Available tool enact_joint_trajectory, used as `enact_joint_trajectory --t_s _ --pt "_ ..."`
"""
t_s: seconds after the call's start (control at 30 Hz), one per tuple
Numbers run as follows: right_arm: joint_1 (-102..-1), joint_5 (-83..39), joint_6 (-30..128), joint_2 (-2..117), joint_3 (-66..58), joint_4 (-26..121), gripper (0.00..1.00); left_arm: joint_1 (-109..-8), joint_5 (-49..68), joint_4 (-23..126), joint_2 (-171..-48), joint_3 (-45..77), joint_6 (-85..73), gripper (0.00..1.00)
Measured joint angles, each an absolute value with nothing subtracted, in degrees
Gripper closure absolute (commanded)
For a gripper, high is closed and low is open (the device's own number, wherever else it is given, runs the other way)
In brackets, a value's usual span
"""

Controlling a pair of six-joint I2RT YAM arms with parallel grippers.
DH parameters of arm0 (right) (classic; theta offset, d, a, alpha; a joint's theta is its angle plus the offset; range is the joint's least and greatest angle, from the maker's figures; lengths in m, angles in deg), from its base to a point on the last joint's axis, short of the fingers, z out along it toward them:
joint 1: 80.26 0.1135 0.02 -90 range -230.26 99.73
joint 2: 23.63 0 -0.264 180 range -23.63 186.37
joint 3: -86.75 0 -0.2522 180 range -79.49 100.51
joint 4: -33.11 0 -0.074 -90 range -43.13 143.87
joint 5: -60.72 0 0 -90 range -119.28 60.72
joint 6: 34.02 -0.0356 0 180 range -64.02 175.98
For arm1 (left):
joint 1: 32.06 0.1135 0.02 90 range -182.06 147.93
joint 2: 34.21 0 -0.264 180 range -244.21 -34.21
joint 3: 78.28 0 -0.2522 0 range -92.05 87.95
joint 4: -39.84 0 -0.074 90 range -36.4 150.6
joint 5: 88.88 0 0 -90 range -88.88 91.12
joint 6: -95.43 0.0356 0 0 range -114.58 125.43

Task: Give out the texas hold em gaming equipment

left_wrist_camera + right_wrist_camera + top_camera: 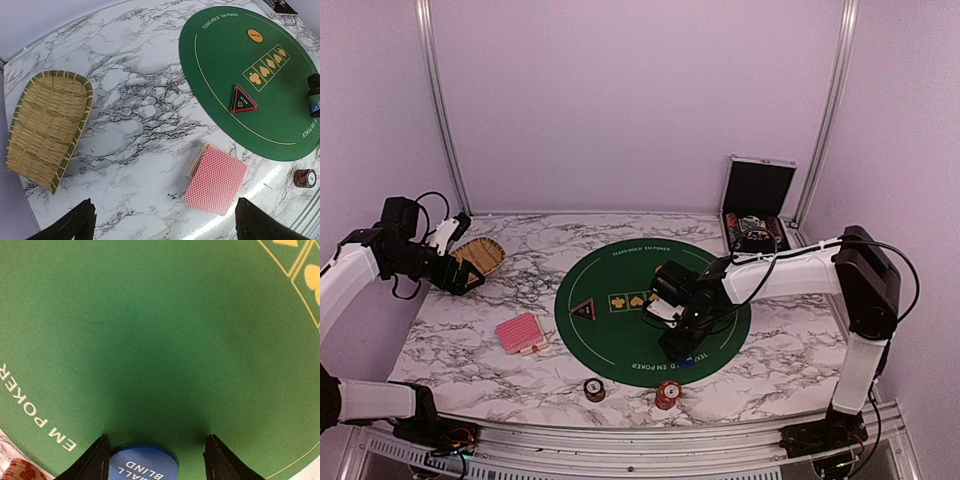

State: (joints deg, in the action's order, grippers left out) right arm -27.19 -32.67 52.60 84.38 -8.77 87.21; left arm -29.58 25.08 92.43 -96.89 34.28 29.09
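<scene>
My right gripper (678, 345) points down at the near part of the green mat (610, 345). It is open around a blue disc (142, 465) lettered "small blind"; the left finger (95, 460) is against the disc's edge and the right finger (220, 460) stands apart from it. A deck of pink-red-backed cards (521, 333) lies on the marble left of the mat. A black triangular marker (584, 309) and an orange disc (255, 35) lie on the mat. Two chip stacks (594, 389) (667, 394) stand at the near edge. My left gripper (460, 275) hangs open and empty at the far left.
A woven straw basket (480, 255) lies at the back left, just beyond the left gripper. An open silver case (758, 200) with chips in it stands at the back right. In the left wrist view the cards (216, 179) lie between the fingers' line and the mat (225, 60).
</scene>
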Motion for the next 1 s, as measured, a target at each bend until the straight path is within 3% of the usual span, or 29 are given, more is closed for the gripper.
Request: enact_joint_trajectory --t_s 0.57,0.9,1.0 --pt "-34.6 -36.5 47.1 75.6 -19.4 85.7 0.38 -29.6 25.1 92.5 -97.3 33.3 29.1 0.01" --pt "-34.6 -36.6 46.8 74.1 -15.0 86.5 0.19 -29.6 25.1 92.5 -97.3 32.8 29.1 0.01" --pt "-34.2 -34.3 46.5 69.5 -14.5 87.8 0.07 -29.6 25.1 92.5 -97.3 32.6 29.1 0.01"
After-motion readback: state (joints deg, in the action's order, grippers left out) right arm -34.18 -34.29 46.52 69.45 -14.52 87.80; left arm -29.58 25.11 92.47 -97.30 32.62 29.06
